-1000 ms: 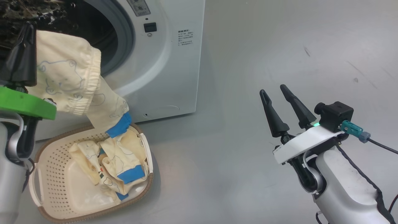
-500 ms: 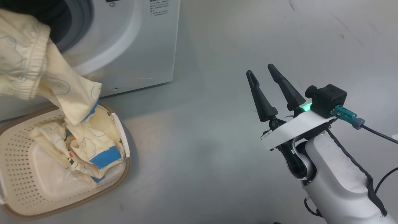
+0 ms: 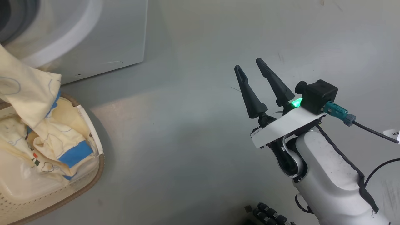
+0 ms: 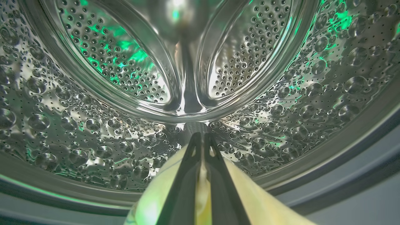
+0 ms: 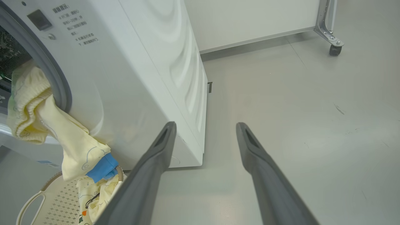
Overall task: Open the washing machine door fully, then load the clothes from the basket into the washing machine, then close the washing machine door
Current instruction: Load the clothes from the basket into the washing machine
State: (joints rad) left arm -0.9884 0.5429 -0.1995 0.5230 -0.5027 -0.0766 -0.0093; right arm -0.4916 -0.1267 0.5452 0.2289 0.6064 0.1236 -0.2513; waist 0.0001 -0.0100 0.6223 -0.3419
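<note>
Left hand is pinched tight on a soft cream-yellow garment with a blue cuff, inside the holey steel drum of the big white washing machine. That garment hangs down over the small cream plastic basket with a brown rim at lower left of the head view. Right hand, centre right, is spread wide and empty.
</note>
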